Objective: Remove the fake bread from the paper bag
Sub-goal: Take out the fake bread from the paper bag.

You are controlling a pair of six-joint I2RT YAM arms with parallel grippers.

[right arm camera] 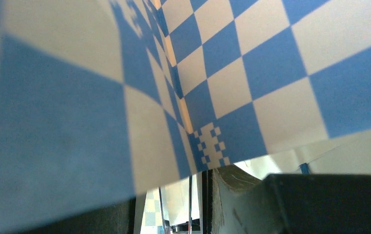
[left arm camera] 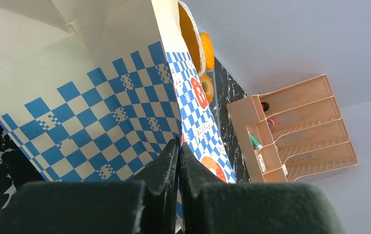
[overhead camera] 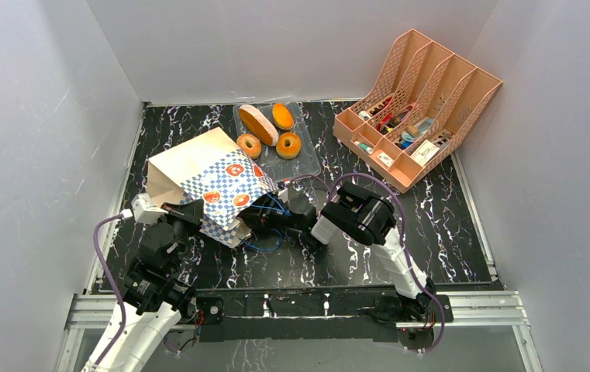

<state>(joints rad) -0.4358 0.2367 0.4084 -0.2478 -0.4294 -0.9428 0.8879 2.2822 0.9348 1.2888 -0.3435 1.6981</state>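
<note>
Black table (overhead camera: 446, 232): paper bag (overhead camera: 198, 167) lies mouth nearward; left tool (left arm camera: 178, 148) pinches it, right tool (overhead camera: 264, 222) unclear.

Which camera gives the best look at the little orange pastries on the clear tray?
The top external view: all four pastries lie in full sight on the clear tray. The left wrist view catches only three of them, edge-on, past the paper bag. The right wrist view shows none, just checkered paper.
</note>
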